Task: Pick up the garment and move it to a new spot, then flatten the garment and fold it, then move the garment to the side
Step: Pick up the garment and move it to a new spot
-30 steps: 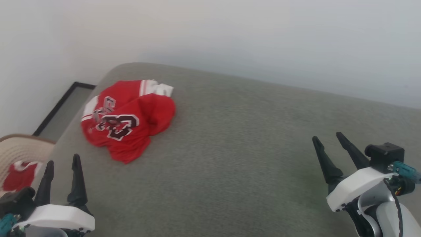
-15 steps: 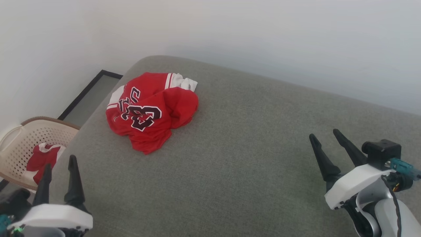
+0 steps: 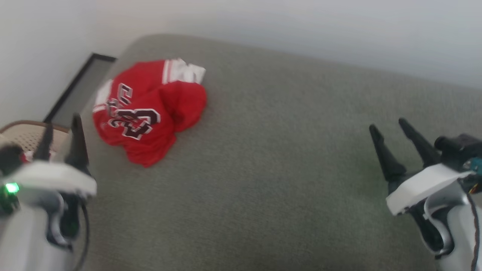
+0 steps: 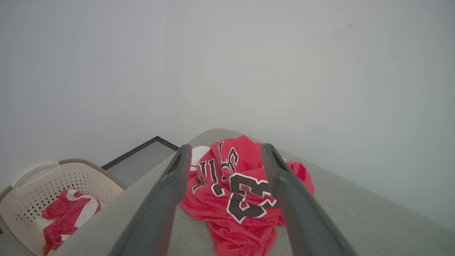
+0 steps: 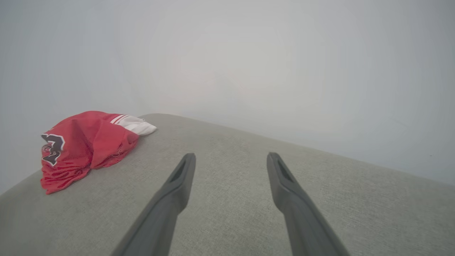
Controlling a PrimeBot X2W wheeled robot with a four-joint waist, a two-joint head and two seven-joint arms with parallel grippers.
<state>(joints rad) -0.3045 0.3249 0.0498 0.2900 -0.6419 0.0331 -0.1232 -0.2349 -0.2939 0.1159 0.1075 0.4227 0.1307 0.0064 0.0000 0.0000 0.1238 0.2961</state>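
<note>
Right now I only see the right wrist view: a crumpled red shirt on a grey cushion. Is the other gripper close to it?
Observer: The left gripper is open and apart from the crumpled red jersey shirt, which lies ahead of it.
Operator: Is anything next to the cushion?
Observer: Yes. A cream perforated plastic laundry basket stands on the floor beside the grey fabric cushion, on the shirt's side.
Operator: Is the basket empty?
Observer: No, a bunched red and white cloth lies inside it.
</note>
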